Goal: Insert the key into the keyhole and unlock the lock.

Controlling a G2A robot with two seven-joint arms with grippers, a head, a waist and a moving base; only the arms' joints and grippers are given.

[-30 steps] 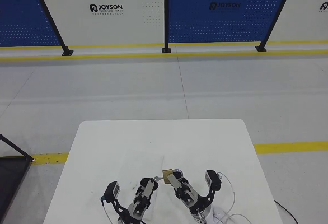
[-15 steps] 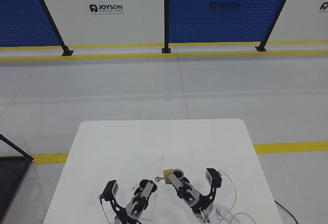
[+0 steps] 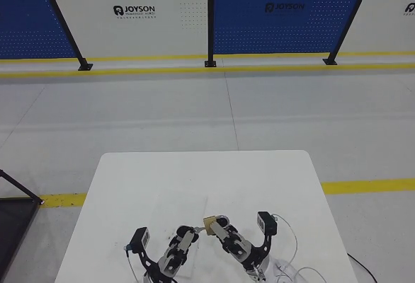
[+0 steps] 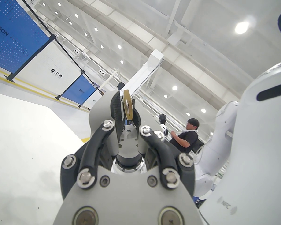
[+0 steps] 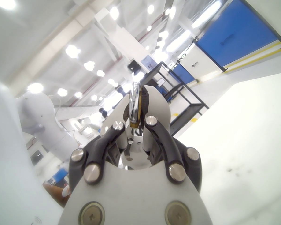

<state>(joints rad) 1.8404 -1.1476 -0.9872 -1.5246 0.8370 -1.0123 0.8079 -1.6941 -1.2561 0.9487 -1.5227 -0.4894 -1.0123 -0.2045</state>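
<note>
Low over the near part of the white table (image 3: 193, 177), both grippers face each other. My right gripper (image 3: 217, 225) is shut on a brass padlock (image 3: 209, 222). In the right wrist view the padlock (image 5: 134, 111) sits between the right gripper's (image 5: 137, 92) fingers, its silver shackle pointing outward. My left gripper (image 3: 192, 230) is still slightly open, closing around a silver key (image 3: 200, 228), whose tip points at the padlock body. In the left wrist view the key's head (image 4: 127, 108) is edge-on between the left gripper's fingers, not yet pinched. How far the tip is inside the keyhole is too small to tell.
A black metal frame (image 3: 6, 185) stands off the table's left edge. White cables (image 3: 292, 267) lie by the near right corner. The far half of the table is bare white surface.
The right gripper with the padlock has shifted slightly left and nearer, carrying the key back between the left gripper's fingers. The left gripper has barely moved.
</note>
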